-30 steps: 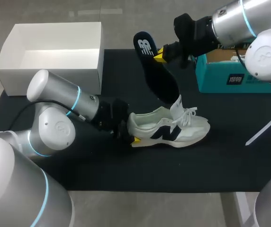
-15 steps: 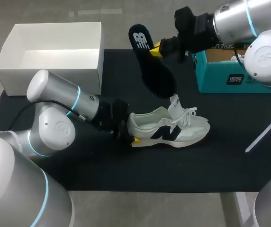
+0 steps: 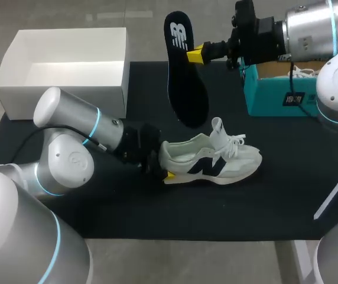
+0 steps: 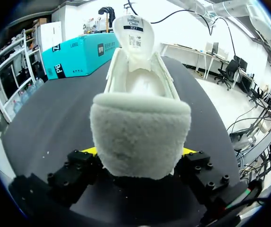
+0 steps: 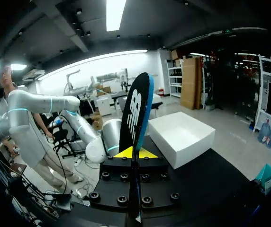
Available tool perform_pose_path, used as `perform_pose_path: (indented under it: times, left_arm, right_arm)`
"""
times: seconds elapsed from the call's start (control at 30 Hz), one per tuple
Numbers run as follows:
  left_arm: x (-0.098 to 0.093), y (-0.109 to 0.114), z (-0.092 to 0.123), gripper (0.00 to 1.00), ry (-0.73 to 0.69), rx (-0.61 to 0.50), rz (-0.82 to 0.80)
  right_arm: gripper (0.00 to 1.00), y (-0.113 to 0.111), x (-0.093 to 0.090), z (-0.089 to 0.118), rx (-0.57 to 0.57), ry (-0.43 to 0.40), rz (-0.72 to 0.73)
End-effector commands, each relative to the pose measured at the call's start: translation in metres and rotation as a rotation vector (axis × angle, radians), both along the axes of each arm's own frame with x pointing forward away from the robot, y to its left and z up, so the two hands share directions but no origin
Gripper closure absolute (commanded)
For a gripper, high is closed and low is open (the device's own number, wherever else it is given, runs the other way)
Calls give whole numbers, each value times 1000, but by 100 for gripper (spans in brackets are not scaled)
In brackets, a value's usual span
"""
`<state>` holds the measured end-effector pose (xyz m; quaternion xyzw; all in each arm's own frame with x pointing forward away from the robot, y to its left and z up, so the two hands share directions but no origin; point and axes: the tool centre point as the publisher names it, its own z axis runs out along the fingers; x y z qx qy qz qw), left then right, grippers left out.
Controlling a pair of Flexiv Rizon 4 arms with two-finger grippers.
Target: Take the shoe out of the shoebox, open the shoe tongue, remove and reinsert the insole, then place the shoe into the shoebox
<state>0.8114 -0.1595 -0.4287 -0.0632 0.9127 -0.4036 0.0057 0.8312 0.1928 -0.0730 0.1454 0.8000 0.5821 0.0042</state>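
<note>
White shoe point(image 3: 210, 161), tongue standing up, sits mid-mat point(image 3: 275, 195), its heel clamped in the left gripper point(image 3: 164, 174). At eleven o'clock from it, the right gripper point(image 3: 195, 54) pinches the black insole point(image 3: 185, 89), held aloft, toe end down.

Obstacles: the shoe point(image 3: 210, 160) lies across the middle of the counter point(image 3: 157, 219), its heel clamped in my left claw point(image 4: 139, 152). My left arm point(image 3: 80, 127) fills the lane between the heel and the white shoebox point(image 3: 68, 65). The insole point(image 3: 185, 83), pinched in my right claw point(image 3: 195, 54), hangs steeply above the shoe, its lower end near the tongue point(image 3: 218, 127) but apart from it. A teal box point(image 3: 278, 97) walls the rear right.

Free room: open mat in front of the shoe and past its toe. The white shoebox is open on top.
</note>
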Motion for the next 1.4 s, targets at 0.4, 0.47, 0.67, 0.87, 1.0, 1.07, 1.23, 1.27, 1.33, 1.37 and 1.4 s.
perform_pose_path:
  times: [0.4, 0.47, 0.67, 0.87, 1.0, 1.07, 1.23, 1.27, 1.33, 1.37, 1.4]
  left_arm:
    - [-1, 0, -2, 100, -1, 1, 1]
    - [-1, 0, -2, 100, -1, 1, 1]
    - [-1, 0, -2, 100, -1, 1, 1]
    - [-1, 0, -2, 100, -1, 1, 1]
    - [-1, 0, -2, 100, -1, 1, 1]
    - [-1, 0, -2, 100, -1, 1, 1]
    - [-1, 0, -2, 100, -1, 1, 1]
    - [-1, 0, -2, 100, -1, 1, 1]
    - [-1, 0, -2, 100, -1, 1, 1]
    - [-1, 0, -2, 100, -1, 1, 1]
    - [-1, 0, -2, 100, -1, 1, 1]
  right_arm:
    - [100, -4, -49, 22, -24, 76, -43]
    - [100, -4, -49, 22, -24, 76, -43]
    - [100, -4, -49, 22, -24, 76, -43]
    - [100, -4, -49, 22, -24, 76, -43]
    - [100, -10, -57, 20, 8, 113, -49]
    - [100, -15, -68, 19, 12, 148, -63]
    - [100, -24, -96, 17, 37, 225, -111]
    - [100, -25, -102, 17, 48, 230, -122]
    - [100, -30, -114, 18, 67, 243, -154]
    - [100, -33, -118, 17, 76, 245, -172]
    - [100, -35, -122, 17, 94, 244, -187]
